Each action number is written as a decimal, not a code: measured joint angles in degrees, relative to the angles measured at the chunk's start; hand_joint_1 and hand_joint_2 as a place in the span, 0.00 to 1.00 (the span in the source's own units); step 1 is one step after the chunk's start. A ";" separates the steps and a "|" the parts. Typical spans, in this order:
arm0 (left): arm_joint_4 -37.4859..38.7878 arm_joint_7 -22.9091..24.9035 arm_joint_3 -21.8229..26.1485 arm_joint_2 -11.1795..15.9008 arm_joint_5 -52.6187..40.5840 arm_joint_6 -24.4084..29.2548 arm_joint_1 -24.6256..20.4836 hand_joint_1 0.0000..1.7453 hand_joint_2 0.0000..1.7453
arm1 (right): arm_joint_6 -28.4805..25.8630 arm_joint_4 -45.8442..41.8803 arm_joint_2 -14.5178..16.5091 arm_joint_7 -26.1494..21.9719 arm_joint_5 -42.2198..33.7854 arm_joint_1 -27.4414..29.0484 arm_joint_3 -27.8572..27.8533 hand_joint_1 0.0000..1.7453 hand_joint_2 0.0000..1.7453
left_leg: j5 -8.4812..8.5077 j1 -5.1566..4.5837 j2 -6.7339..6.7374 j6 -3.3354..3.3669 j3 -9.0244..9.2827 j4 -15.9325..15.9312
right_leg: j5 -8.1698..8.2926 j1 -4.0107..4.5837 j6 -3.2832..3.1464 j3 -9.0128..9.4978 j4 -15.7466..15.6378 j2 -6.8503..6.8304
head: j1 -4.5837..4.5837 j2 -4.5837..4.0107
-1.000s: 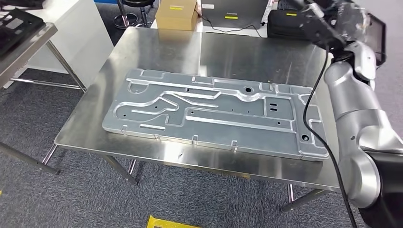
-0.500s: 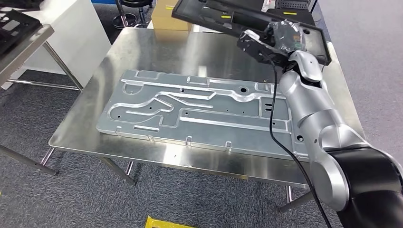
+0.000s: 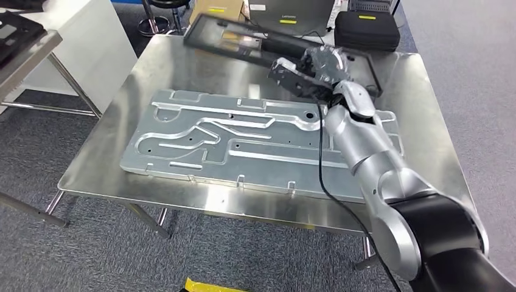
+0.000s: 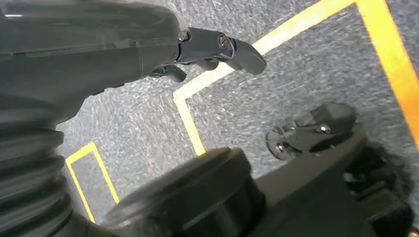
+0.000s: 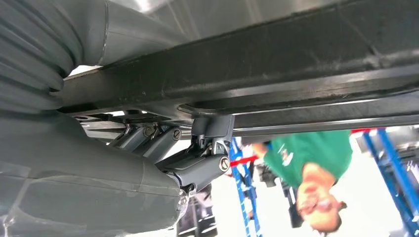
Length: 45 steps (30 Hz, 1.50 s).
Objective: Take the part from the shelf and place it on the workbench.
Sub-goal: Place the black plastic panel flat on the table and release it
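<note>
One right hand (image 3: 310,76) grips the long edge of the black rectangular frame part (image 3: 243,42), tilted above the far side of the steel desk (image 3: 426,121); judged rigid, light yet unwieldy, so a mid-edge grip limits swing.

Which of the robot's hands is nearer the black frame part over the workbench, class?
Right. The right hand grips the black frame part above the workbench. The left hand hangs over the floor, holding nothing.
</note>
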 joint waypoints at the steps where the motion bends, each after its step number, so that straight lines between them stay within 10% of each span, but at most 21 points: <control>1: 0.00 0.02 0.00 -0.09 0.01 0.00 -0.08 0.00 1.00 | 0.18 0.05 0.35 0.07 0.08 0.25 0.03 0.97 1.00 | 0.26 0.13 0.02 0.30 0.13 -0.36 | -0.58 0.00 0.26 -0.36 0.75 -0.10 | 0.03 0.00; 5: 0.01 -0.10 0.00 -0.48 0.26 0.00 -0.66 0.00 1.00 | 0.92 0.49 1.68 0.16 0.19 1.10 0.13 0.97 1.00 | 0.64 0.22 0.08 0.93 0.35 -0.80 | -6.32 -0.11 0.73 -6.19 13.08 -0.30 | 0.05 0.00; 7: 0.01 -0.59 0.00 -0.58 0.37 0.00 -0.85 0.00 1.00 | 1.36 0.79 2.40 0.19 0.19 1.90 0.25 0.97 1.00 | 0.54 0.22 0.03 0.96 0.38 -0.62 | -5.82 -0.18 0.74 -7.38 15.17 -0.33 | 0.06 0.00; 12: 0.00 -1.92 0.00 -0.84 1.15 0.11 -1.25 0.00 1.00 | 2.23 0.99 4.38 0.38 0.21 2.45 0.62 0.97 1.00 | -0.43 -0.03 -0.08 0.02 0.12 0.50 | 0.38 0.09 -0.20 -0.57 0.97 -0.32 | -0.01 0.00; 16: 0.00 -2.82 0.07 -0.96 1.97 0.26 -1.40 0.00 1.00 | 2.82 1.30 5.66 1.03 0.09 3.14 0.89 0.97 1.00 | -1.35 0.03 0.00 -1.16 -0.17 1.19 | 0.21 0.11 -1.13 -0.23 0.00 -0.17 | -0.10 0.00; 20: 0.01 -3.67 0.13 -1.08 2.36 0.45 -1.36 0.00 1.00 | 3.11 1.58 6.58 1.15 -0.37 3.84 0.90 0.97 1.00 | -7.09 0.38 0.02 -2.18 -5.96 13.33 | 0.19 -0.09 -1.75 -0.06 -0.22 -0.26 | -0.30 0.00; 22: 0.00 -3.87 0.13 -1.16 2.46 0.57 -1.32 0.00 1.00 | 3.15 1.80 6.66 1.18 -0.76 4.67 0.90 0.97 1.00 | -6.93 0.53 0.03 -2.37 -7.85 16.29 | 0.15 -0.08 -1.77 -0.01 -0.19 -0.25 | -0.29 0.00; 27: -0.01 -4.53 0.55 -1.22 3.81 1.28 -1.63 0.00 1.00 | 2.92 2.03 7.00 1.18 -2.73 6.20 0.55 0.97 1.00 | 0.59 0.45 -0.04 -1.63 -1.55 1.41 | 0.13 0.05 -1.17 0.01 -0.06 0.00 | -0.28 0.00; 31: -0.01 -5.04 1.21 -1.27 4.43 1.45 -1.80 0.00 1.00 | 2.90 2.35 7.48 1.13 -3.23 7.55 -0.05 0.97 1.00 | 1.04 0.39 -0.08 -0.24 -1.04 -0.01 | 0.01 0.01 0.17 -0.15 0.05 -0.08 | -0.25 0.00; 35: 0.01 -5.88 2.02 -1.41 5.18 2.05 -2.07 0.00 1.00 | 3.14 2.66 7.88 0.94 -3.59 8.87 -0.88 0.97 1.00 | 1.47 0.45 -0.03 0.73 -0.88 -0.48 | -6.08 -0.09 0.73 -5.06 11.18 -0.30 | -0.20 0.00; 37: 0.01 -6.21 2.45 -1.45 5.63 2.24 -2.08 0.00 1.00 | 3.41 2.90 7.99 1.16 -3.74 9.93 -1.12 0.48 0.50 | 1.43 0.40 -0.07 0.80 -0.88 -0.38 | -7.07 -0.10 0.74 -6.97 15.44 -0.31 | -0.20 0.00; 39: -0.01 -6.71 2.90 -1.50 6.11 2.39 -2.11 0.00 1.00 | 3.55 3.04 8.22 1.45 -3.78 10.72 -1.21 0.00 0.00 | 1.31 0.36 -0.13 0.70 -0.86 -0.19 | -4.22 -0.09 0.44 -4.79 11.30 -0.31 | -0.20 0.00; 42: -0.02 -7.34 3.45 -1.69 6.56 2.52 -2.40 0.00 1.00 | 3.87 3.11 8.74 2.10 -3.55 11.08 -1.27 0.00 0.00 | 0.96 0.08 -0.13 0.17 -1.01 0.25 | -0.69 0.18 -0.29 0.28 1.15 -0.34 | -0.24 0.00; 45: -0.02 -7.63 3.94 -1.78 6.80 2.65 -2.66 0.00 1.00 | 4.41 3.33 8.94 2.87 -3.19 11.87 -1.30 0.00 0.00 | 0.81 0.06 -0.12 -0.62 -1.14 0.27 | -0.57 0.37 -0.78 0.98 -0.36 -0.35 | -0.27 0.00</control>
